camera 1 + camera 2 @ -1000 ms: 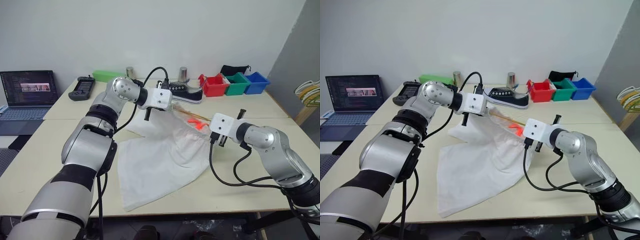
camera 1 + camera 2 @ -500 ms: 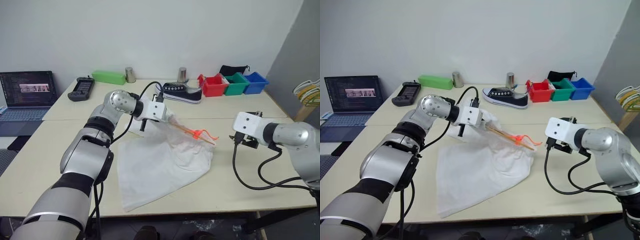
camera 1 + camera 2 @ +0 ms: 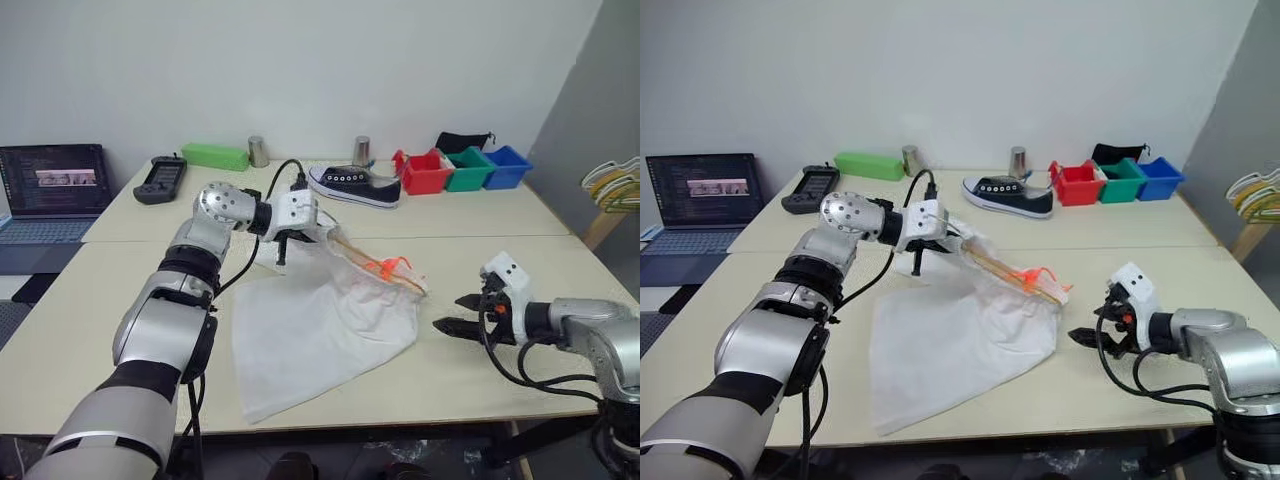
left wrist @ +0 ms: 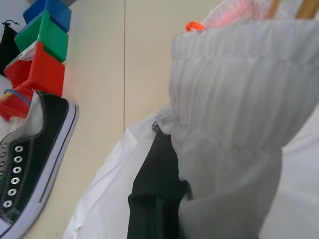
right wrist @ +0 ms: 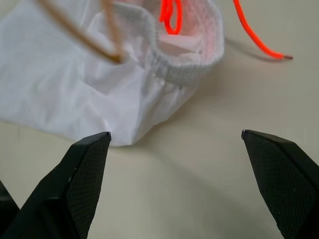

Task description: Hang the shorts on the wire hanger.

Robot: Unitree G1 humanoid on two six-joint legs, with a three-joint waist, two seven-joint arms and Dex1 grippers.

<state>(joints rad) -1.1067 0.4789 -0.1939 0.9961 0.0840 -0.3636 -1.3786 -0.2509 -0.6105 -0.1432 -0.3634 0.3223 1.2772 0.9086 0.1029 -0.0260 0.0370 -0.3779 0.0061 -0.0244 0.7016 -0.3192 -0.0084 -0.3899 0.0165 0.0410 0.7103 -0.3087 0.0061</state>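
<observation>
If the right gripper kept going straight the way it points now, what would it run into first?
Most likely the shorts, at the waistband end where the wire hanger pokes in; the open right gripper has only bare table before them.

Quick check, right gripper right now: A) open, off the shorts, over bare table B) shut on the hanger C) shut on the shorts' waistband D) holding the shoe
A: the right gripper has its fingers spread wide over the table, apart from the waistband end of the shorts.
</observation>
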